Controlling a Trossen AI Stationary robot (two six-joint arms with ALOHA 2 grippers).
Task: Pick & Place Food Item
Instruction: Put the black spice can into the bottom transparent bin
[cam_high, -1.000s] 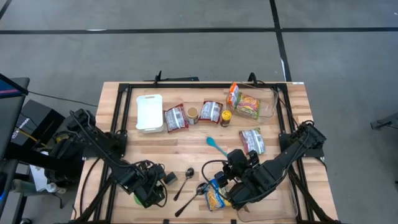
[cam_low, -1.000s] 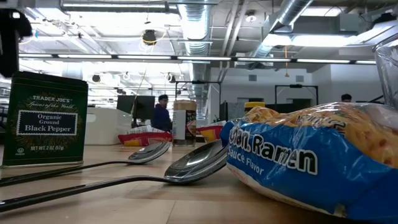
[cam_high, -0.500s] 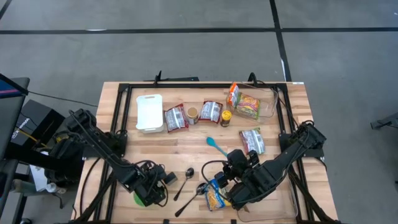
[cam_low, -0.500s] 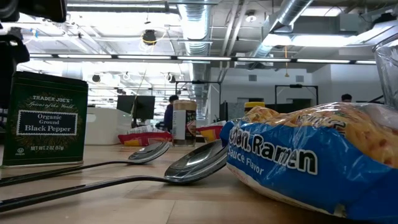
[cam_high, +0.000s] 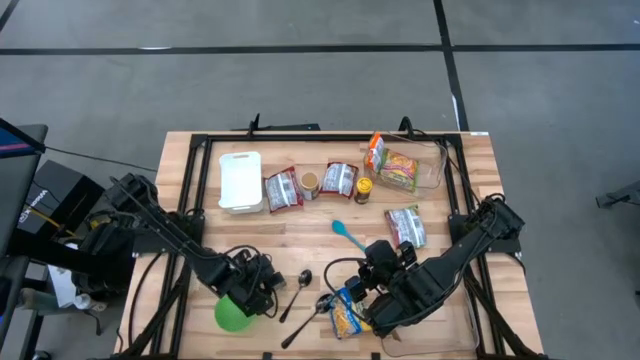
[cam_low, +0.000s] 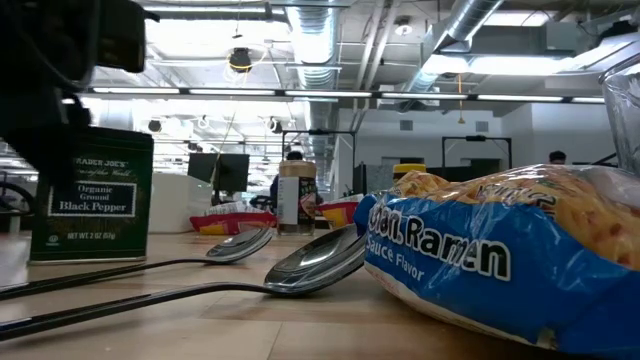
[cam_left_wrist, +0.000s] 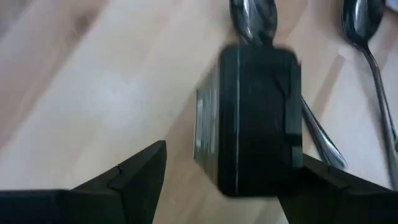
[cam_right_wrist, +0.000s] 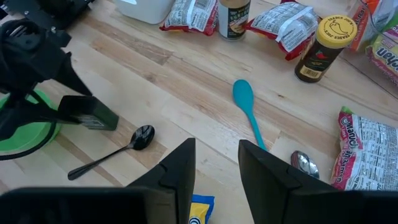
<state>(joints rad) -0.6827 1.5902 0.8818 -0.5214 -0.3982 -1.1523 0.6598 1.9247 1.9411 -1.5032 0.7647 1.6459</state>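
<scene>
A dark green black-pepper tin (cam_low: 92, 195) stands upright on its base on the wooden table, near the front left (cam_high: 274, 284). My left gripper (cam_left_wrist: 233, 155) is open and slants down over it, one finger on each side of the tin (cam_left_wrist: 255, 118). A blue ramen packet (cam_low: 500, 260) lies flat near the front edge (cam_high: 345, 318). My right gripper (cam_right_wrist: 216, 149) hangs open high above that packet (cam_high: 368, 283), with nothing between its fingers. My left gripper straddles the tin from above, slanting down from the table's near left. The inner side of one finger (cam_left_wrist: 320, 180) seems to lie against the tin's broad side. The other finger (cam_left_wrist: 146, 165) stands apart from it. The tin stays upright on the table.
A green bowl (cam_high: 232, 313) sits just near-left of the tin. Two metal spoons (cam_high: 300, 290) lie between tin and ramen, with a teal spoon (cam_high: 348, 235) farther back. A white container (cam_high: 240, 180), red packets, jars and a clear bin (cam_high: 415, 170) line the far side.
My left gripper has moved off the green bowl, toward the table's right and down, until its fingers stand either side of the pepper tin. The bowl is now uncovered. The tin has slid a little toward the right, still upright.
</scene>
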